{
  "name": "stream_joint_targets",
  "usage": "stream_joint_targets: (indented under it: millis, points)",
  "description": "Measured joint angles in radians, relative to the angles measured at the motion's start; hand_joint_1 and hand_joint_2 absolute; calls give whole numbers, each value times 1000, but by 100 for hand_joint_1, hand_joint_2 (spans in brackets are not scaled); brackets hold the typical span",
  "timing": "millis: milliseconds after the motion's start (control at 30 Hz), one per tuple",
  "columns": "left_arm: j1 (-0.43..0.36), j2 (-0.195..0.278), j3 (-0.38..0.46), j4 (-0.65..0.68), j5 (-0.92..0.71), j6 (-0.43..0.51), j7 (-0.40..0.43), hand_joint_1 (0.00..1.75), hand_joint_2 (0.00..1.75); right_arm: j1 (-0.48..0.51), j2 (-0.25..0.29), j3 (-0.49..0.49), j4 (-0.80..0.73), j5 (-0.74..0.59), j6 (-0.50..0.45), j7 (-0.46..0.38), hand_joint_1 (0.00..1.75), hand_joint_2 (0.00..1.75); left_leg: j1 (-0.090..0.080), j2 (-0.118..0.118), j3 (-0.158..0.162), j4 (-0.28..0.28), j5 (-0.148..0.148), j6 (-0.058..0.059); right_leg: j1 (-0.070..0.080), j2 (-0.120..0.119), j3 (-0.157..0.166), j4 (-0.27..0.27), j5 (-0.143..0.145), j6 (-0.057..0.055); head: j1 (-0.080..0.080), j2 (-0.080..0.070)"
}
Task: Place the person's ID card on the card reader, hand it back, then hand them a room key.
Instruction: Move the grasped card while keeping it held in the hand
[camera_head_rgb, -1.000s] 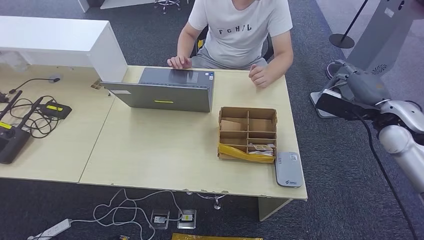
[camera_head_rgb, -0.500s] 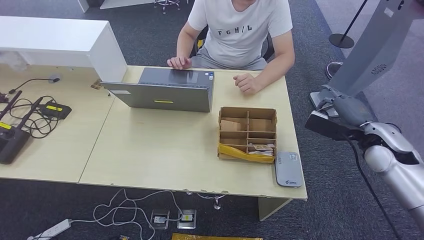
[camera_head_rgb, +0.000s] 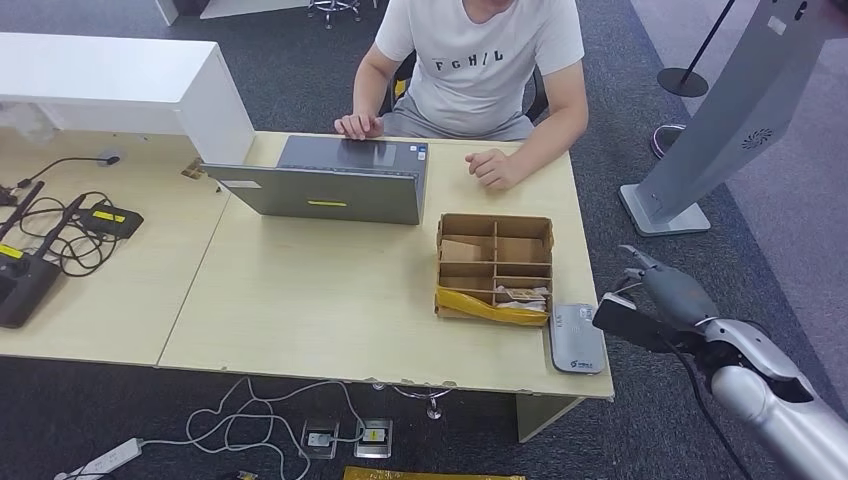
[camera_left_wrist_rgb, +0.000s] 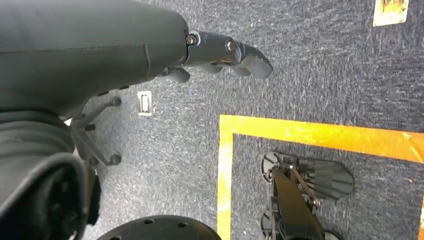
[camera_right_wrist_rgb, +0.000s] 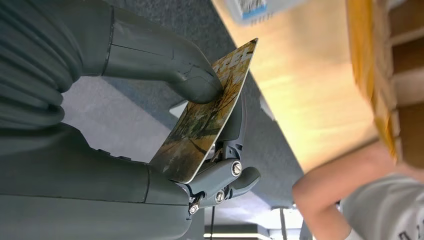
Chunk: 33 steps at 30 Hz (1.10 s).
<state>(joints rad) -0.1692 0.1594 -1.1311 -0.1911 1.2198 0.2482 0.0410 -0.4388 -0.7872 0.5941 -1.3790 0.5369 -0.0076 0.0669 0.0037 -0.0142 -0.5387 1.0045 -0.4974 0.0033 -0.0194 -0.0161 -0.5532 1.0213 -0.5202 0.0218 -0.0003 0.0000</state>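
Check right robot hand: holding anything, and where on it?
Yes: the right robot hand holds a card, thumb pressing on its printed face near one end, fingers behind it.

only readable thing is "FGH/L" printed across the chest of the person's white t-shirt (camera_head_rgb: 480, 55), way across the desk from the right hand (camera_head_rgb: 655, 300); other labels too blurry
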Motion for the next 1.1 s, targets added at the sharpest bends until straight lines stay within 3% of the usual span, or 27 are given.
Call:
stream_joint_targets:
  millis: [233, 633, 1100]
  points:
    - [0, -2, 0, 0, 0, 3, 0, 0, 0, 54, 8, 9, -27, -5, -6, 1, 175, 175, 0, 0, 0, 0, 0, 0, 0, 0, 0, 0, 0, 0, 0, 0]
    - [0, -23, 0, 0, 2, 73, -1, 0, 0, 71, 30, 35, -35, -40, -27, -18, 175, 175, 0, 0, 0, 0, 0, 0, 0, 0, 0, 0, 0, 0, 0, 0]
    - [0, -39, 0, 0, 7, 83, 2, 0, 0, 70, 45, 62, -22, -88, -38, -30, 175, 175, 0, 0, 0, 0, 0, 0, 0, 0, 0, 0, 0, 0, 0, 0]
